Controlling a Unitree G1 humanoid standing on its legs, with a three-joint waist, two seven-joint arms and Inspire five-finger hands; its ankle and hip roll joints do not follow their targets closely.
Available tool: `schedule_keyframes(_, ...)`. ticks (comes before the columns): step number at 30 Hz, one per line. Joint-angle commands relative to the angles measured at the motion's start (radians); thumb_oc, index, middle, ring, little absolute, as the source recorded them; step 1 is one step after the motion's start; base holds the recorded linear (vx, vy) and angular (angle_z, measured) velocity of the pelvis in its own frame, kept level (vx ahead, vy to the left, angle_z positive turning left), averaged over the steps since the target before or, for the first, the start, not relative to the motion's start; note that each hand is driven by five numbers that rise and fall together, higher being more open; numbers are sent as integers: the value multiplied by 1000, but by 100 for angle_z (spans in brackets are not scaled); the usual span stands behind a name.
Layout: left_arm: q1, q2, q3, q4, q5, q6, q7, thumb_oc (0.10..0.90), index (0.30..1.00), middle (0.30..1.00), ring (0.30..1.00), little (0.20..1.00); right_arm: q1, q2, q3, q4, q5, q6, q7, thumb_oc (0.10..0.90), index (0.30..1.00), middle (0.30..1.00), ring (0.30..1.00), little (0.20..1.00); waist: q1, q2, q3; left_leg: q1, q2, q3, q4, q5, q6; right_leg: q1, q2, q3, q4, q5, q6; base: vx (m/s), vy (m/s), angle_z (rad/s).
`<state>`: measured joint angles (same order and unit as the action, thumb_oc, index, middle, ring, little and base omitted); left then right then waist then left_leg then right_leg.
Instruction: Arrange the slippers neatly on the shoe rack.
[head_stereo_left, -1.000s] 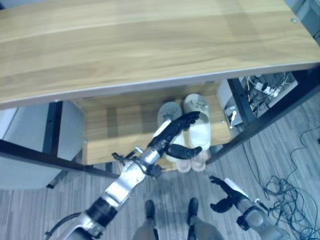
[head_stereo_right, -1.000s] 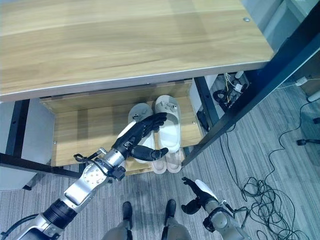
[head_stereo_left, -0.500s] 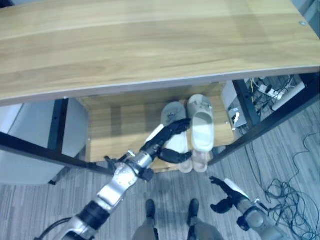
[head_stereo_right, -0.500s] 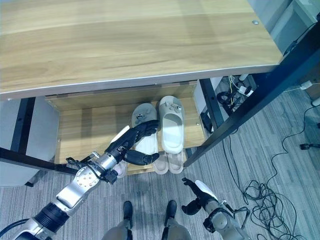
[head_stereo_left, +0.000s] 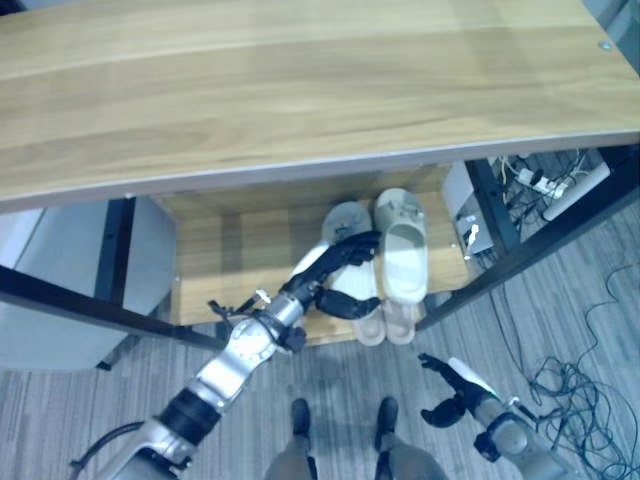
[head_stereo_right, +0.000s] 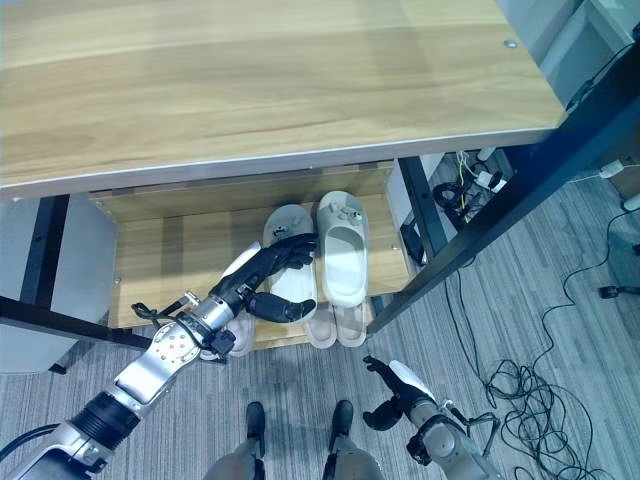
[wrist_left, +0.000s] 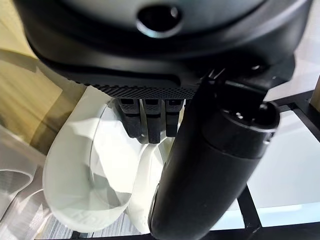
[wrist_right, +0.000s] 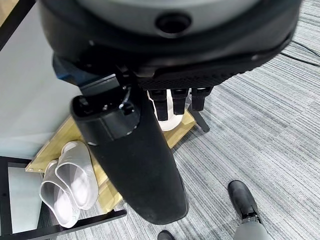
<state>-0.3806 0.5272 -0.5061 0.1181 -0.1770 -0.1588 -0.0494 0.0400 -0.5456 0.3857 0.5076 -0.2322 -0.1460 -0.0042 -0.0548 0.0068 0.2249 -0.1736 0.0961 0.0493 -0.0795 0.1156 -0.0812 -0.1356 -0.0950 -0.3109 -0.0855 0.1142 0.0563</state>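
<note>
On the shoe rack (head_stereo_left: 200, 260), near its front edge, the left hand (head_stereo_right: 262, 283) holds fingers and thumb open over the left slipper (head_stereo_left: 347, 262), touching the right slipper (head_stereo_left: 402, 255). The left wrist view shows that slipper's pale sole (wrist_left: 95, 170) against the fingers (wrist_left: 147, 117). The right hand (head_stereo_left: 447, 388) hangs over the floor (head_stereo_left: 560, 330), fingers relaxed.

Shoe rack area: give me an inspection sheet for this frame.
Surface: wooden shoe rack shelf under a wooden tabletop.
Job's things: two pale slippers side by side on the shelf, heels over its front edge.
Clutter: nothing seen.
Hands: left hand open over the left slipper; right hand low over the floor, holding nothing.
Cables: loose cables on the floor.
Surroundings: grey carpet.
</note>
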Motion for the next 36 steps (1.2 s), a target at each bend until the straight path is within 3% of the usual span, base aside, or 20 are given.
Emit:
schedule_keyframes(1,-139,-22,22,45,51,-82,40,800,900,900,900,900,-17,-50,-11,-99,4,-44,-7,800,900,900,900,900,-16,-42,-51,19,-8,100,-8,-84,-1,-35,-55,56,1,-48,103,0,0,0)
schedule_keyframes(21,-158,-41,58,94,54,-84,95,800,900,900,900,900,-22,-44,3,-90,0,-46,-13,800,900,900,900,900,-20,-38,-66,24,-6,103,-8,-87,-1,-31,-52,61,-2,-52,101,0,0,0)
schedule_keyframes(36,140,-86,133,-181,-190,-98,5,800,900,900,900,900,-5,27,0,-24,-15,-32,-38,800,900,900,900,900,36,-52,-77,51,-1,83,-6,-87,-1,19,-50,33,-1,-70,92,-9,-9,1)
